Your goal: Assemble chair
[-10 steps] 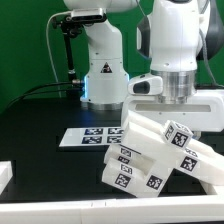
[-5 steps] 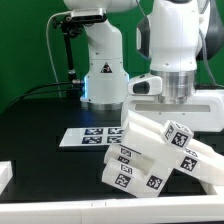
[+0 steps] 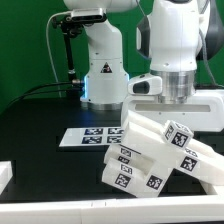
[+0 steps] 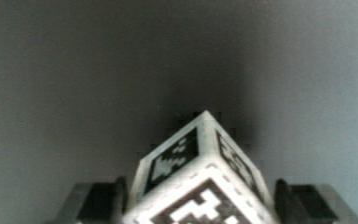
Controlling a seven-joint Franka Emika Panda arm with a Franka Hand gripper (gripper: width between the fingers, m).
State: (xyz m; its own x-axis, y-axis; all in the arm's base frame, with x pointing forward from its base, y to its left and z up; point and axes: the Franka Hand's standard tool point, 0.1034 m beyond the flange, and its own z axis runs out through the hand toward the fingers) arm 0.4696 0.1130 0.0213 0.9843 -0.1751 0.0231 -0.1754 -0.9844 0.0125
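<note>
the chair (image 3: pixel 155 150) is lying nearest the camera in the exterior view, a cluster of chunky white tagged pieces resting tilted on the black table (image 3: pixel 40 120), with several black-and-white square tags facing outward along its lower edge and upper corner. directly above the chair the gripper (image 3: pixel 170 103) is holding still at its top, the arm's white wrist standing upright over it; from this side the fingertips are hiding behind the chair's upper pieces. in the wrist view a small separate tagged cube is sitting between the two dark fingers (image 4: pixel 101 200), one on each side of it, so the jaws are pinching the cube at roughly half their spread rather than standing free. just behind the chair, towards the exterior view's left, the marker board (image 3: pixel 90 137) is lying flat on the table, its row of tags partly covered by the chair's nearest corner. further behind the chair the robot base (image 3: pixel 103 75) is standing on the table, and a green wall (image 3: pixel 25 40) is filling the background beyond it.
</note>
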